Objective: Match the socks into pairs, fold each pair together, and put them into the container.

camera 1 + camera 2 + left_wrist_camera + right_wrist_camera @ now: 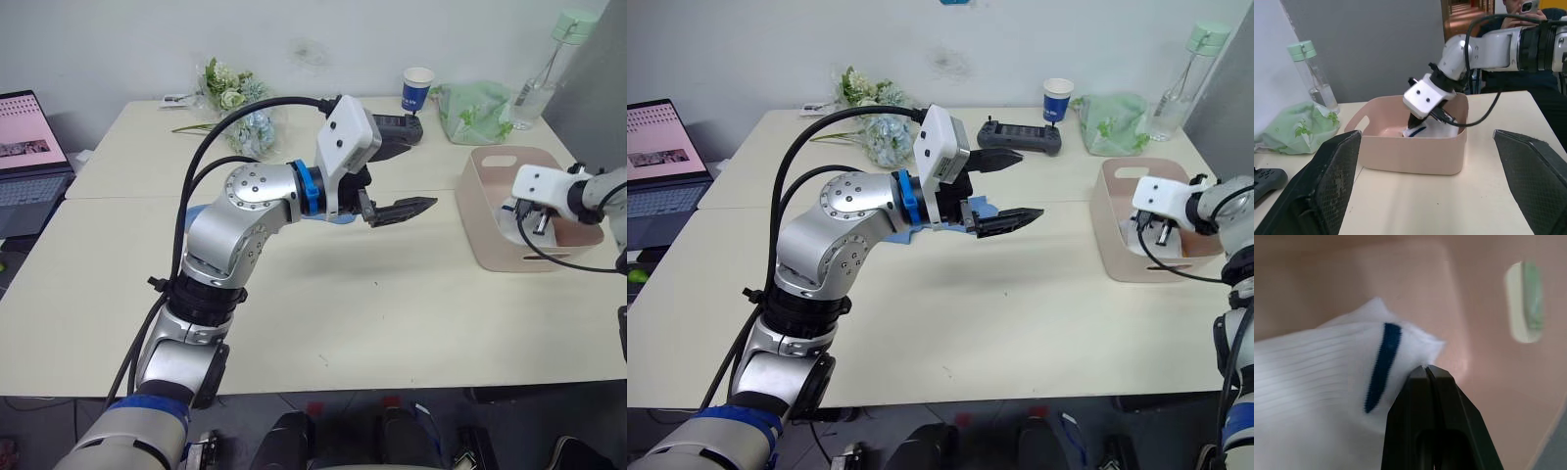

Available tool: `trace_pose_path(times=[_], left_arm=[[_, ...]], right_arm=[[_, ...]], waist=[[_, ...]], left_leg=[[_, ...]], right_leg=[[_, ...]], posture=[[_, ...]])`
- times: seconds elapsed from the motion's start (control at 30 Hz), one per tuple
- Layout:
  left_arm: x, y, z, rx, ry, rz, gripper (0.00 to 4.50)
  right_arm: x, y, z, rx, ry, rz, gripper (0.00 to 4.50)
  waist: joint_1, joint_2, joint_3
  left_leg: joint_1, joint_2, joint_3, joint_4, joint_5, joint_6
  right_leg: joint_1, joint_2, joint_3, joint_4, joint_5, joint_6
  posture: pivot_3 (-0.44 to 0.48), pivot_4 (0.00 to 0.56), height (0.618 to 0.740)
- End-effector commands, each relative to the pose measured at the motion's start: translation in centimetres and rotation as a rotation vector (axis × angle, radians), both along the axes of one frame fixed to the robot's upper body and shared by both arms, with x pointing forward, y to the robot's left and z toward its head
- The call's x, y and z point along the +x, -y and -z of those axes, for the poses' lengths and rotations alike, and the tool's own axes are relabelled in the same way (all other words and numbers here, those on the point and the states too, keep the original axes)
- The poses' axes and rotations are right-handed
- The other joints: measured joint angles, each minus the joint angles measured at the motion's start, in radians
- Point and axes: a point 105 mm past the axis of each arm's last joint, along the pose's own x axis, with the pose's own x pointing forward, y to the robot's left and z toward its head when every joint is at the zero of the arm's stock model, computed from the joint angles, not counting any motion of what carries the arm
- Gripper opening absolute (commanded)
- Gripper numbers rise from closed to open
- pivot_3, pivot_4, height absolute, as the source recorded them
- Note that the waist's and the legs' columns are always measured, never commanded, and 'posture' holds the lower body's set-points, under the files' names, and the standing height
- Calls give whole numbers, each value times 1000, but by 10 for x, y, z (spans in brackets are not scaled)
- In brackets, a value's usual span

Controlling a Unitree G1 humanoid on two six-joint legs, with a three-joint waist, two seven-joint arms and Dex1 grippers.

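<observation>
Right gripper [1426, 369] clamped — white sock [1312, 377], left gripper [1009, 186] agape

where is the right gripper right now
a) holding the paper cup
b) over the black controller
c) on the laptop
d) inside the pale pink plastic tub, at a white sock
d: the right gripper reaches down into the pale pink plastic tub, its shut fingertips against a white sock with dark trim.

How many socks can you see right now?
2 for sure: a white sock in the pink tub, and a light blue sock on the table behind the left arm. More may be hidden.
</observation>
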Motion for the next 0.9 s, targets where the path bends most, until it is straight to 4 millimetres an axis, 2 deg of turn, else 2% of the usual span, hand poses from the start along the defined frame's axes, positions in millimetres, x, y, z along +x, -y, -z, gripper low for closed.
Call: trace_pose_path(times=[0.03,0.13,0.23,0.37,0.47,0.57,0.67,0.73,0.8,0.83,0.9], left_arm=[[-6,0,-5,3,38,9,4500],[-5,1,1,28,38,7,4500],[-5,1,2,26,32,6,4500],[-3,-3,4,27,27,-8,4500],[-1,-17,8,30,39,-34,4500],[6,-39,15,15,15,-126,4500],[13,-69,28,10,-17,-261,4500],[14,-89,38,-1,-40,-353,4500],[14,-113,55,-12,-47,-481,4500],[11,-122,63,-31,-62,-529,4500],[7,-132,74,-63,-91,-581,4500]], right_arm=[[0,4,9,3,-6,31,29],[1,5,9,-29,11,28,29],[5,6,-5,-57,70,21,29],[11,3,-36,-59,173,2,29],[16,-14,-78,-4,326,-61,29],[19,-44,-102,191,426,-129,624],[14,-84,-111,432,467,-217,1655],[4,-112,-106,528,471,-287,2436],[-11,-149,-86,691,438,-334,3068],[-18,-162,-73,752,419,-334,3464],[-30,-176,-57,821,391,-316,4140]], waist=[[-1,0,0],[-2,0,0],[-5,0,0],[-9,0,0],[-15,0,0],[-26,0,0],[-37,0,0],[-37,0,-1],[-35,1,-1],[-33,1,-1],[-27,1,-1]], left_leg=[[0,0,0,0,0,0],[0,0,-1,0,0,0],[0,0,-1,0,0,0],[0,0,-1,0,0,0],[0,0,-1,0,0,0],[0,1,0,-1,0,0],[1,2,-1,-1,0,0],[1,2,-4,0,0,0],[0,2,-6,0,0,0],[0,2,-7,0,0,0],[0,1,-8,0,0,0]], right_leg=[[0,0,0,0,0,0],[1,0,-1,0,0,0],[1,0,-1,0,0,0],[1,0,-1,0,0,0],[0,0,0,0,0,0],[-1,1,0,0,0,0],[0,2,0,1,0,0],[0,2,-1,1,0,0],[1,2,-3,0,0,0],[1,2,-3,1,0,0],[0,1,-3,1,0,0]], posture=[[0,150,740],[0,150,740],[0,150,740],[0,150,740],[0,150,740],[0,150,740],[0,150,740],[0,150,740],[0,150,740],[0,150,740],[0,150,740]])
